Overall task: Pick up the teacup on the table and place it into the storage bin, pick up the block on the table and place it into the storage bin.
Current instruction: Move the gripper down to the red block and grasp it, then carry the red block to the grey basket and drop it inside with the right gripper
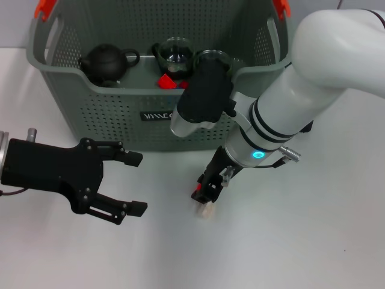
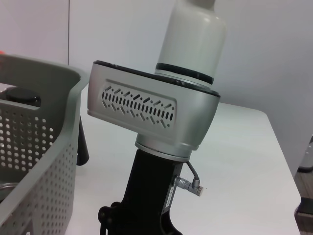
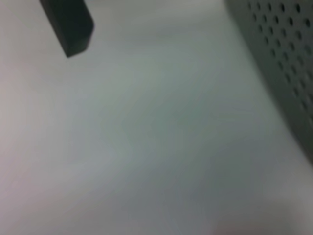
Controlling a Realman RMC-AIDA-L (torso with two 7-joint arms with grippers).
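The storage bin (image 1: 108,105) stands at the back of the table, and its perforated wall also shows in the left wrist view (image 2: 34,147). Inside it sit a glass teacup (image 1: 175,53) and a red block (image 1: 166,80). A small red block (image 1: 204,211) lies on the table in front of the bin. My right gripper (image 1: 206,195) points straight down right over this block, touching or nearly touching it. My left gripper (image 1: 137,183) hovers open and empty at the left, in front of the bin.
A black teapot (image 1: 103,62) sits in the bin's left part. A second glass vessel (image 1: 212,58) is partly hidden behind my right arm (image 2: 151,110). Orange clips (image 1: 43,8) mark the bin's handles. White tabletop (image 1: 301,241) spreads to the right and front.
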